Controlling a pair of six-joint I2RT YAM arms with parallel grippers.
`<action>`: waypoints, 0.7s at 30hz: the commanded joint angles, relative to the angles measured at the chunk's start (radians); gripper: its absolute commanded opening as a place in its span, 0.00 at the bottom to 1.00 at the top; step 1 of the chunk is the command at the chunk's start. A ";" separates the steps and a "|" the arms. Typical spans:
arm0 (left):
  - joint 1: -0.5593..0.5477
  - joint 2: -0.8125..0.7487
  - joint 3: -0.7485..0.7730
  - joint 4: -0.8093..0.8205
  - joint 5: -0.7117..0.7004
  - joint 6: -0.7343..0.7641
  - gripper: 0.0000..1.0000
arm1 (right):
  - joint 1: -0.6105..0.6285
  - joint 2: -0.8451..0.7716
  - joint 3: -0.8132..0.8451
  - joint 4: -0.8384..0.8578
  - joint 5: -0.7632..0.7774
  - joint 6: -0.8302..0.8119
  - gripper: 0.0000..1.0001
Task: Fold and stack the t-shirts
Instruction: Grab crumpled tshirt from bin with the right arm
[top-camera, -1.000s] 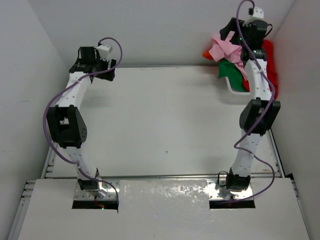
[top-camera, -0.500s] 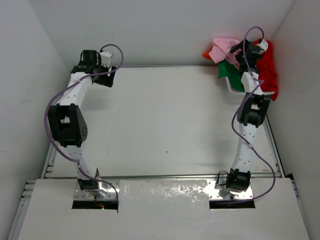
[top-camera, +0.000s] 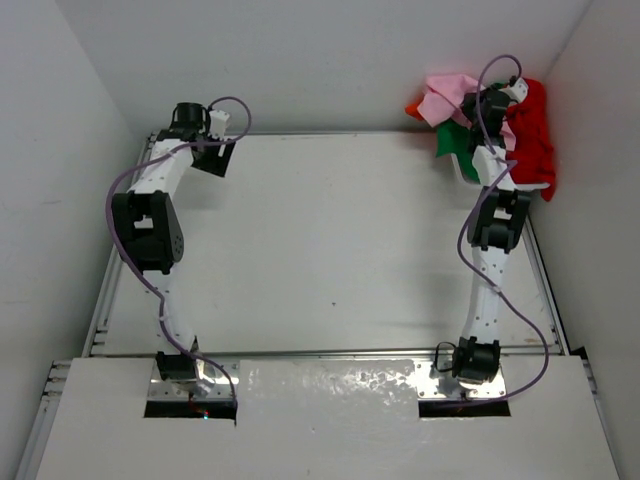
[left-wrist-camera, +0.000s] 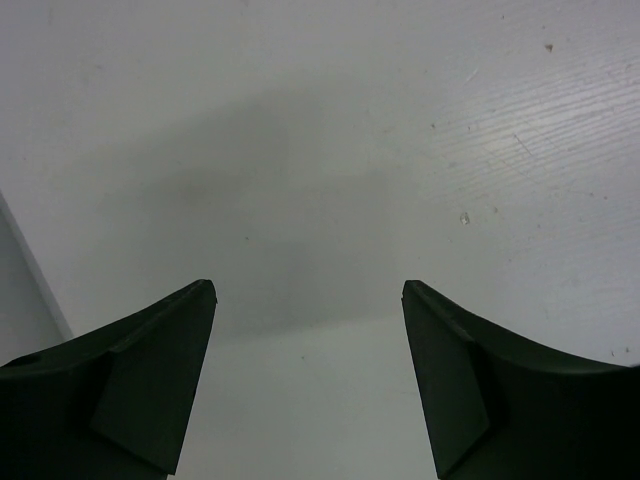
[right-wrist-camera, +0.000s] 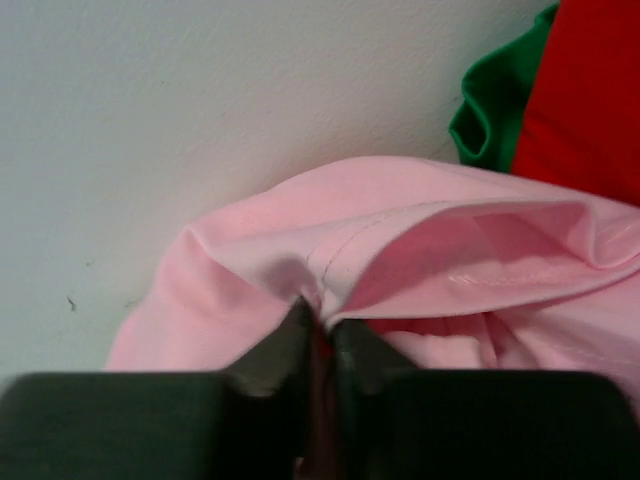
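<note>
**Folding Yet to Begin as Right Claw Takes First Shirt**

The right claw (right-wrist-camera: 320, 322) is clenched on a fold of the light pink t-shirt (right-wrist-camera: 400, 250), with the cloth bunched between its tips, at the far right corner of the surface (top-camera: 320, 250). There the pink one lies heaped with the bright red t-shirt (top-camera: 532, 130), the green t-shirt (top-camera: 458, 150) and the orange t-shirt (top-camera: 413, 106). None is folded or stacked, so all four appear left to do. The left claw (left-wrist-camera: 308, 300) hangs released over bare surface, well apart from the heap.

No writing, label, brand, number or sign can be read on the t-shirts (top-camera: 532, 130), arms (top-camera: 148, 228), table (top-camera: 320, 240) or walls (top-camera: 300, 60).
</note>
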 joint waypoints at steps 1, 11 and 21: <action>-0.006 -0.014 0.072 0.029 -0.008 0.035 0.74 | 0.023 0.002 0.033 0.057 -0.011 0.002 0.07; -0.007 -0.052 0.007 0.053 0.004 0.020 0.73 | 0.022 -0.268 -0.204 0.166 -0.109 -0.088 0.00; -0.004 -0.173 -0.112 0.095 0.021 -0.026 0.73 | 0.026 -0.708 -0.527 0.287 -0.223 -0.191 0.00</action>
